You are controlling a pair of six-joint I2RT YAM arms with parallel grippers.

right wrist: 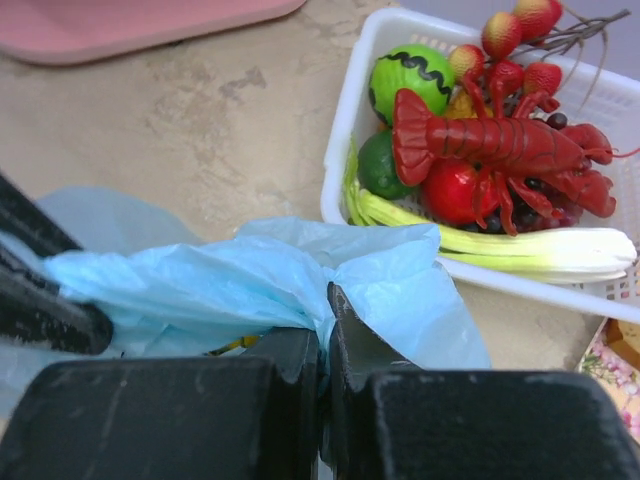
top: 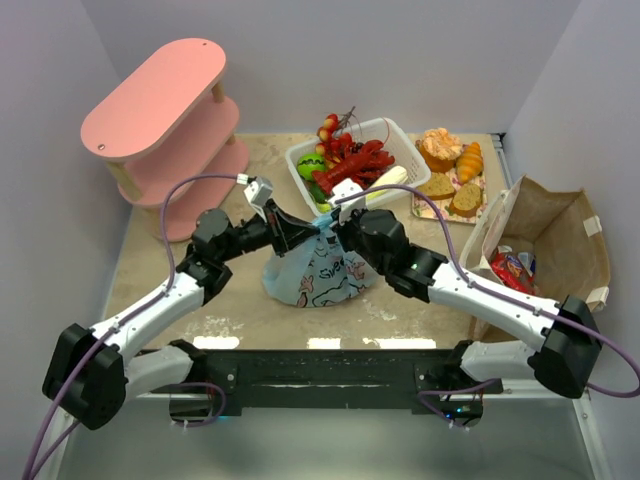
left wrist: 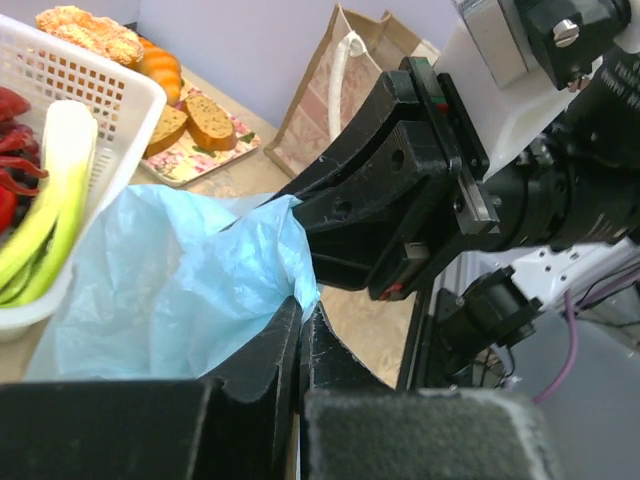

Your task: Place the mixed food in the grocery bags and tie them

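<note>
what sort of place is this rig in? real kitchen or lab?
Likely a lab test cell, not a kitchen: plain walls box in the table, and the white basket holds toy food like the red lobster.

The plastic bag point(top: 310, 275) is seen at the middle of the surface point(top: 200, 290), its top pinched between the left hand point(left wrist: 300, 322) and the right hand point(right wrist: 323, 318). The basket point(top: 402, 136), with the lobster point(top: 355, 160) in it, is set behind it; the shelf point(top: 160, 100) is placed far left, the paper bag point(top: 562, 238) far right.
</note>
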